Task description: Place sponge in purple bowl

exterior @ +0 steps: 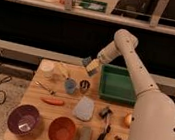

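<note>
My gripper hangs in the air above the back middle of the wooden table, left of the green tray. It is shut and empty. The purple bowl stands empty at the table's front left corner, far below and to the left of the gripper. The arm reaches in from the right and hides the table's right edge.
A green tray stands at the back right. Below the gripper are a blue cup and a metal cup. An orange bowl, a grey block, a pale blue cloth, a carrot and a black brush lie nearer the front.
</note>
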Motion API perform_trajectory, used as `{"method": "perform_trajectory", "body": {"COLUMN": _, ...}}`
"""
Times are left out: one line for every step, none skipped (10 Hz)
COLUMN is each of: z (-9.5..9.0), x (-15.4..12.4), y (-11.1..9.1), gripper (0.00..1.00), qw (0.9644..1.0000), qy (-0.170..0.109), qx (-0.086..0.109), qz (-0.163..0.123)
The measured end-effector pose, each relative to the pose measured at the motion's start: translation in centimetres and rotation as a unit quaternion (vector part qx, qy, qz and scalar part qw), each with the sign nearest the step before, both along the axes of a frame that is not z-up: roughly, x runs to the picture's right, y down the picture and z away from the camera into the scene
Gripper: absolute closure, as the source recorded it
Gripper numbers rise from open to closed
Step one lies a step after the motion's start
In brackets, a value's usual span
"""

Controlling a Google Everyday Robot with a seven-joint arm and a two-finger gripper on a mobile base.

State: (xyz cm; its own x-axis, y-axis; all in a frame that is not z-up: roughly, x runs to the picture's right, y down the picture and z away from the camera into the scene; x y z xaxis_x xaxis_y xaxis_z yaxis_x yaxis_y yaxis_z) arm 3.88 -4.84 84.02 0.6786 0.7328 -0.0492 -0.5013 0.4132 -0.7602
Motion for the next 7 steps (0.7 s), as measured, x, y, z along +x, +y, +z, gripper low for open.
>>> {"method": "perform_trajectory", "body": {"z": -0.6, "x": 0.2, "y": 0.7, "gripper": 1.00, "qw": 1.0000, "qy": -0.002, "qx": 0.003, "qz": -0.004}}
{"method": "perform_trajectory", "body": {"z": -1.6, "x": 0.5, "y": 1.7, "gripper": 1.00, "qw": 0.9999, "qy": -0.006, "qx": 0.006, "qz": -0.009}}
{"method": "perform_trajectory", "body": {"z": -2.8, "x": 0.9, "y": 3.1, "gripper": 1.00, "qw": 0.9998, "qy": -0.009, "qx": 0.007, "qz": -0.014}}
{"method": "perform_trajectory", "body": {"z": -3.7, "x": 1.2, "y": 4.1, "gripper": 1.00, "qw": 0.9998, "qy": -0.012, "qx": 0.007, "qz": -0.017}}
{"method": "perform_trajectory", "body": {"z": -5.5, "x": 1.7, "y": 6.2, "gripper": 1.00, "qw": 0.9995, "qy": -0.019, "qx": 0.007, "qz": -0.024}}
{"method": "perform_trajectory", "body": {"z": -6.4, "x": 1.7, "y": 7.3, "gripper": 1.00, "qw": 0.9992, "qy": -0.026, "qx": 0.005, "qz": -0.029}}
{"method": "perform_trajectory", "body": {"z": -7.4, "x": 1.5, "y": 8.5, "gripper": 1.00, "qw": 0.9988, "qy": -0.034, "qx": 0.003, "qz": -0.035}}
